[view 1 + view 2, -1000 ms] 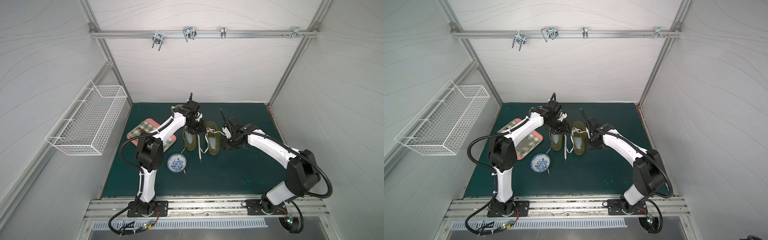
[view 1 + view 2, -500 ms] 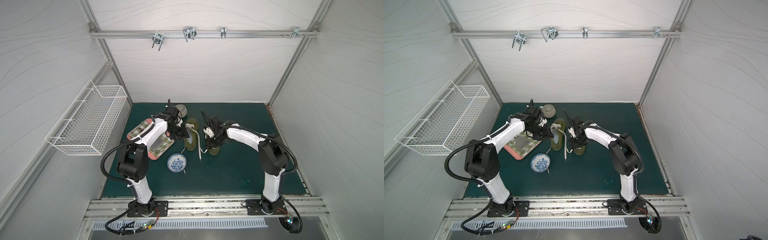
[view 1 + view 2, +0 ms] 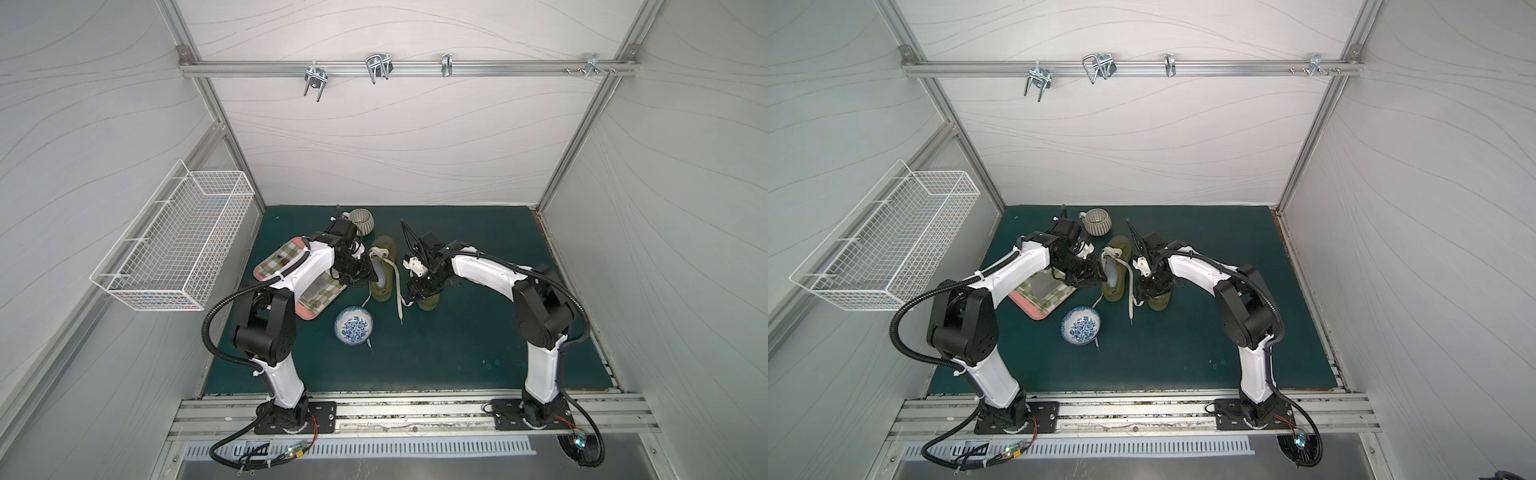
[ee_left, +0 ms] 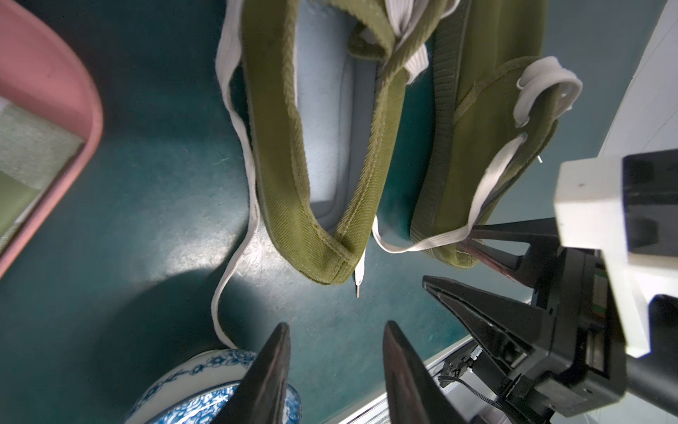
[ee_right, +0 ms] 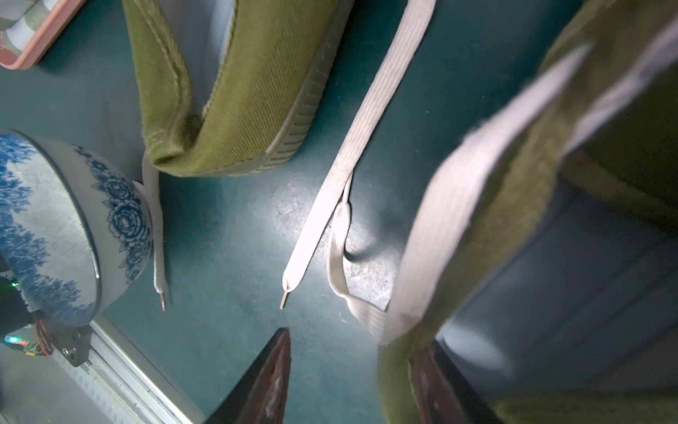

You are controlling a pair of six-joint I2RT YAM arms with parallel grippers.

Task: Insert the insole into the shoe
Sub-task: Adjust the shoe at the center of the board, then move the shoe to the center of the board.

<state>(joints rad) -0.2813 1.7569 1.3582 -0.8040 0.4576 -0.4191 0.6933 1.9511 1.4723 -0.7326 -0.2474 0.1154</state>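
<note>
While left gripper (image 4: 334, 332) jaws stand parted, empty, insole (image 4: 323, 110) sits in shoe (image 4: 279, 147) ahead; right gripper (image 5: 348, 345) jaws parted, straddling second shoe (image 5: 524, 191) heel.

Two olive shoes (image 3: 381, 291) (image 3: 428, 304), one pink tray (image 3: 314, 310), one blue-patterned bowl (image 3: 353, 325), one striped mug (image 3: 360, 221), one wire basket (image 3: 178, 245).

Bowl (image 3: 353, 325), tray (image 3: 308, 317), laces (image 3: 398, 291) crowd the shoes (image 3: 383, 274) — mat (image 3: 478, 340) rightward open.
</note>
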